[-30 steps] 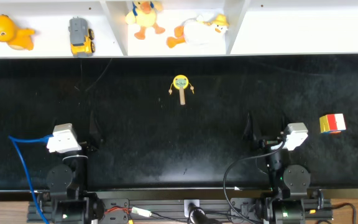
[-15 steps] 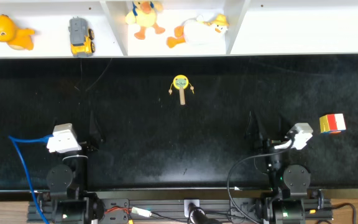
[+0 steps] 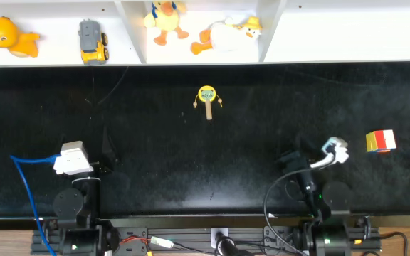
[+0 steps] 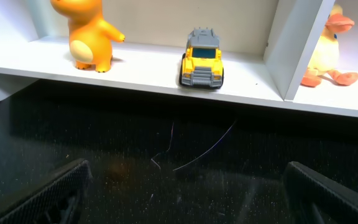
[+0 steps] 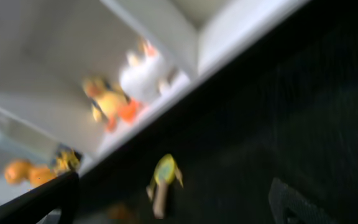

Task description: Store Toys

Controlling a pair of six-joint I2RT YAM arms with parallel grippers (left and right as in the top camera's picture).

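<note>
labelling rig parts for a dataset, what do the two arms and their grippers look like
Both arms are black with rounded joint housings. The left arm carries a white boxy block at its wrist, with a bright blue cable looping off it. The right arm has a similar white block and thin black cables. Each gripper's fingers are dark, flat and tapered.

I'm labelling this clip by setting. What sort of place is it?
Probably a robot test bench, not a home: a black mat, a white shelf holding a truck and a duck, and a blue cable by the left arm.
</note>
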